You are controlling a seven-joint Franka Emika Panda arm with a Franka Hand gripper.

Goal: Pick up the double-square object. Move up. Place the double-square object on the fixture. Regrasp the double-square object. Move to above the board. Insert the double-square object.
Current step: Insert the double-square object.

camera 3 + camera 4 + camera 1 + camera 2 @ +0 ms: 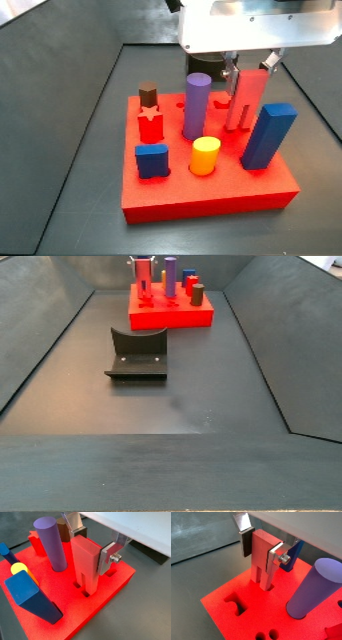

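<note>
The double-square object (85,562) is a salmon-red slab with two legs. It is held upright with both legs just over holes of the red board (67,612). It also shows in the other wrist view (261,554) and in a side view (245,95). My gripper (89,546) straddles the slab's upper part. One silver finger (276,558) lies against a face of the slab. The other finger's dark pad (246,543) lies against the opposite face. The jaws look closed on the slab. The gripper also shows in a side view (249,72).
The board (214,195) also carries a purple cylinder (197,105), a tall blue block (269,135), a yellow cylinder (203,155), a brown peg (147,95), a red star (150,120) and a small blue piece (151,160). The fixture (138,354) stands on the dark floor before the board (171,316).
</note>
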